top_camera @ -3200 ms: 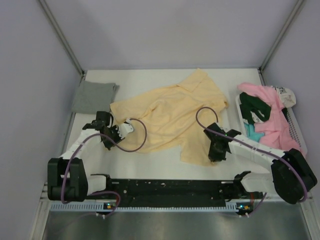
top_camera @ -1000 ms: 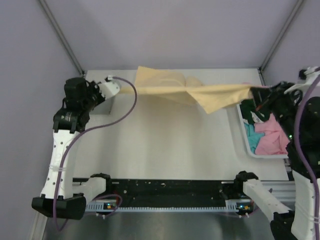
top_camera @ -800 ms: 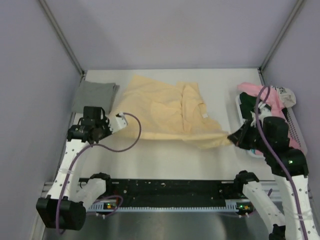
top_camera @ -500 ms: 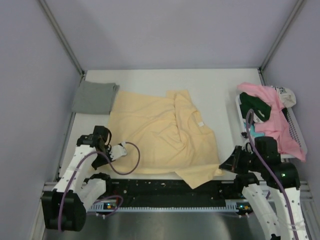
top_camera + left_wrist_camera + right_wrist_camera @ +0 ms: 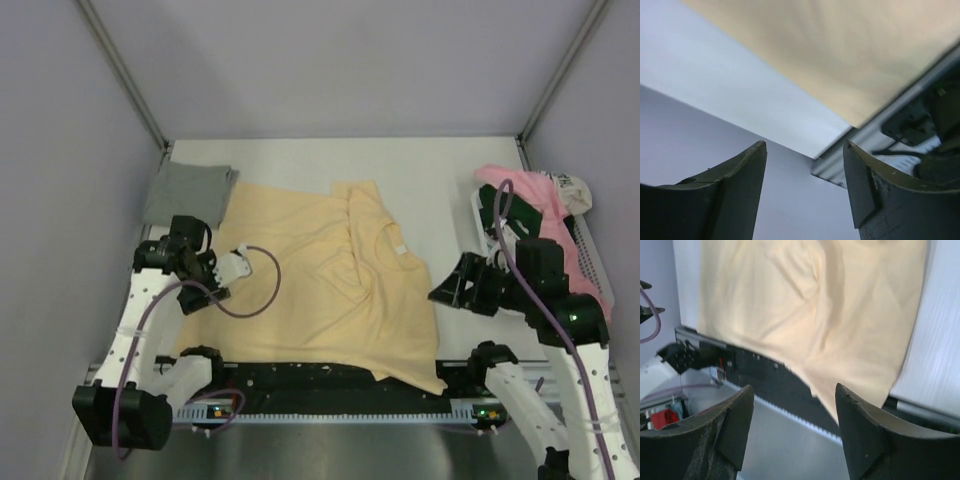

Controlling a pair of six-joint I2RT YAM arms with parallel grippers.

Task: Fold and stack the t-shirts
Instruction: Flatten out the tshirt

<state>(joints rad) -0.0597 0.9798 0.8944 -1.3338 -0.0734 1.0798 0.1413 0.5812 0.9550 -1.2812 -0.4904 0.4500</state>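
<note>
**Both grippers open and empty, yellow shirt spread on the table**

- Yellow shirt (image 5: 320, 285): soft, matte, pale yellow-peach cloth. It lies mostly flat in the middle of the white table (image 5: 300, 160), with shallow creases across the middle. The neck opening is toward the right, with a small white label just inside it. One sleeve points to the far side. The near right corner droops over the table's front edge onto the black rail (image 5: 300, 375).
- Left gripper (image 5: 805, 145): jaws well apart with nothing between them. The fingers (image 5: 735, 190) are dark, curved and blunt-tipped. It hangs above the shirt's left edge, clear of the cloth. Its wrist view shows smooth yellow fabric ending in a straight hem, then bare table.
- Right gripper (image 5: 792, 387): jaws also spread wide with nothing held. It sits off the shirt's right edge and is raised. Its wrist view looks down on the rumpled cloth and the corner hanging over the rail.
- Grey shirt (image 5: 188, 195): a folded, flat, roughly square pad at the far left of the table, just beside the yellow one. I can't tell whether they touch.
- Basket (image 5: 597, 275): white, slotted wall, at the right edge. It is heaped with crumpled cloth, with a pink shirt (image 5: 535, 190) on top and dark green showing under it. The right arm hides part of it.
</note>
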